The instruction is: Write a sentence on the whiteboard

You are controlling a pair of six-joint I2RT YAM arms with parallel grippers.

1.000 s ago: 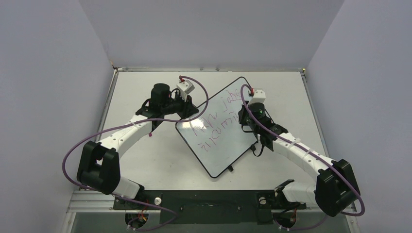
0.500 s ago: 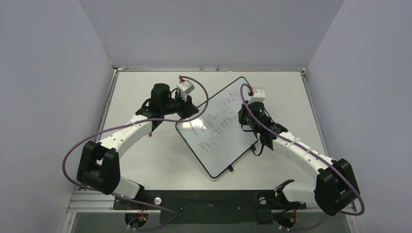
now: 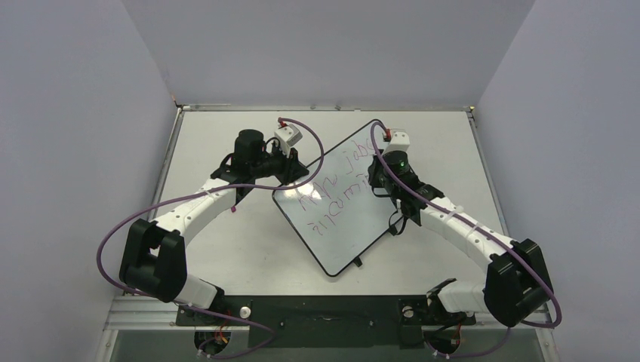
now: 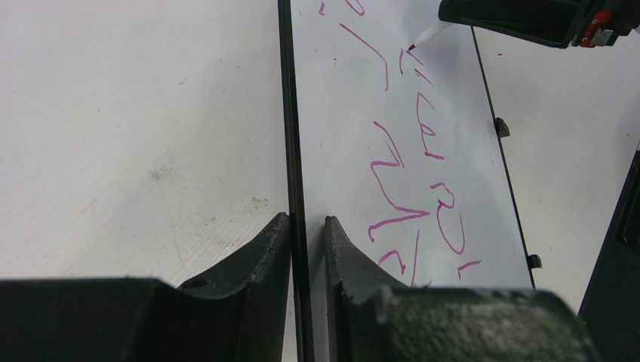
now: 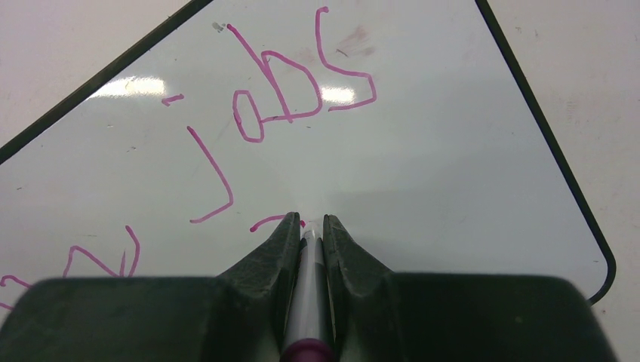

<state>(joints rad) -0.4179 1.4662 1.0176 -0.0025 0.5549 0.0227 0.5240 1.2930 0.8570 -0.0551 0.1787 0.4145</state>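
The whiteboard (image 3: 355, 226) lies at an angle on the table, with the pink sentence (image 3: 332, 192) in two lines across it. My left gripper (image 3: 290, 172) is shut on the board's black-framed left edge. In the left wrist view its fingers (image 4: 306, 226) pinch that frame, with the whiteboard (image 4: 340, 136) and the sentence (image 4: 411, 173) beyond. My right gripper (image 3: 375, 177) hovers over the board's far part. It (image 5: 309, 222) is shut on a marker (image 5: 308, 286) whose tip touches the whiteboard (image 5: 453, 151) under the word "jobs" (image 5: 279, 90).
Two small black tabs (image 4: 501, 127) (image 4: 534, 261) stick out from the board's right edge. The pale table (image 3: 226, 241) is walled on three sides. Purple cables loop from both arms, the left one (image 3: 309, 162) arching over the board's corner.
My right arm has shifted a little left and farther up the board with the marker. The left arm and the board have stayed put.
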